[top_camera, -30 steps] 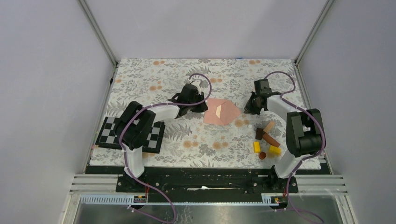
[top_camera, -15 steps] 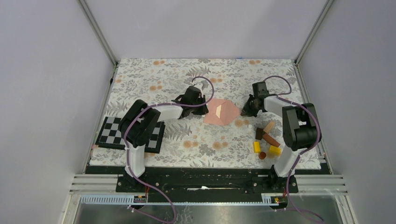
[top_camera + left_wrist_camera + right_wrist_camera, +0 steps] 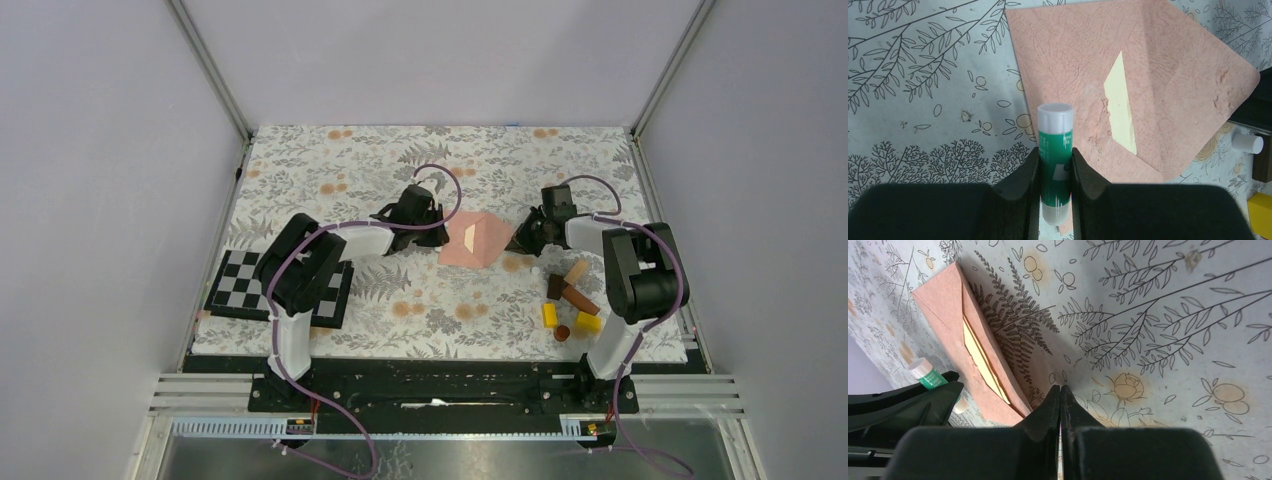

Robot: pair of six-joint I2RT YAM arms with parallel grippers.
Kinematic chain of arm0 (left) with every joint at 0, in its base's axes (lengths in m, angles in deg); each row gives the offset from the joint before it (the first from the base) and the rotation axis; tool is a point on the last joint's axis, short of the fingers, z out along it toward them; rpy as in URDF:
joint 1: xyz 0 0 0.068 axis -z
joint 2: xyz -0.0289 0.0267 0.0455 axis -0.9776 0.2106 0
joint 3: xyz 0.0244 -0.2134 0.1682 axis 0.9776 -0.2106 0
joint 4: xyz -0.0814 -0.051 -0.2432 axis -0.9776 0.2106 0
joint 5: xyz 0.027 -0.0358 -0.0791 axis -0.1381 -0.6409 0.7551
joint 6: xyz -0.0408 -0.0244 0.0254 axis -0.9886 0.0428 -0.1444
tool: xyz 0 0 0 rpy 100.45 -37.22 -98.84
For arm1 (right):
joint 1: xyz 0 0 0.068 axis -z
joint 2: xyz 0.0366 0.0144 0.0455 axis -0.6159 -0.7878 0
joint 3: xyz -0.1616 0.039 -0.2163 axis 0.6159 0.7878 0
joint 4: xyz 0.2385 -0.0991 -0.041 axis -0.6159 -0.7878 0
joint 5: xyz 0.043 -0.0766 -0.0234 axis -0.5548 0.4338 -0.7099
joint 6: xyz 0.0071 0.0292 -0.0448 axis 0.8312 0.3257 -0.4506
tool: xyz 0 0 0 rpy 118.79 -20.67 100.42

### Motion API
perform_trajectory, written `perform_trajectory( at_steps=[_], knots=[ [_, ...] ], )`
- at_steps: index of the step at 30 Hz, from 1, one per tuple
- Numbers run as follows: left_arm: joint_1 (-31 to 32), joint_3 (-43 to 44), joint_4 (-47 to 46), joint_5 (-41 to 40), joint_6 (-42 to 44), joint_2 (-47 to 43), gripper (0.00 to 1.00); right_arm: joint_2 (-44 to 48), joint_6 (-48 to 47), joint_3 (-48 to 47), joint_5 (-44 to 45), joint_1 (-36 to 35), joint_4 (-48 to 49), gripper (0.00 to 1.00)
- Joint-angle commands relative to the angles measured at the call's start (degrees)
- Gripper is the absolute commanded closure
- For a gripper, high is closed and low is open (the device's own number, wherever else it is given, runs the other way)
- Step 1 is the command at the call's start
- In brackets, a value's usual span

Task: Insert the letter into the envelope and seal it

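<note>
The salmon-pink envelope (image 3: 478, 240) lies mid-table with its triangular flap pointing right; it fills the left wrist view (image 3: 1173, 85) and shows in the right wrist view (image 3: 945, 297). A sliver of the cream letter (image 3: 1120, 107) shows in its opening, and in the right wrist view (image 3: 980, 357) too. My left gripper (image 3: 1055, 155) is shut on a green glue stick (image 3: 1055, 130) with a white top, at the envelope's left edge. My right gripper (image 3: 1060, 389) is shut and empty, its tips low at the flap's right end.
A small white cap (image 3: 1248, 143) lies on the floral mat by the flap's tip. Several wooden blocks (image 3: 570, 298) lie at the front right, near the right arm. A checkerboard (image 3: 240, 285) sits at the front left.
My right gripper has moved left and down to the flap's tip. My left gripper has moved slightly down with the glue stick. The envelope looks a little narrower at its right end.
</note>
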Motion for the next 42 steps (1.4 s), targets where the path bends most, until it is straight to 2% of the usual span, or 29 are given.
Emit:
perform_trajectory(
  at_steps=[1, 12, 42],
  knots=[
    [0.59, 2.03, 0.05, 0.83, -0.27, 0.89, 1.0, 2.75, 2.69, 1.24, -2.87, -0.06, 4.7, 1.0],
    [1.86, 2.45, 0.01, 0.97, -0.4, 0.8, 1.0, 2.23, 4.15, -0.34, -2.92, -3.81, 6.89, 1.0],
    [2.61, 2.17, -0.42, 1.5, -0.35, 0.7, 1.0, -9.9, 2.5, -9.03, -3.19, -10.5, 7.84, 1.0]
  ],
)
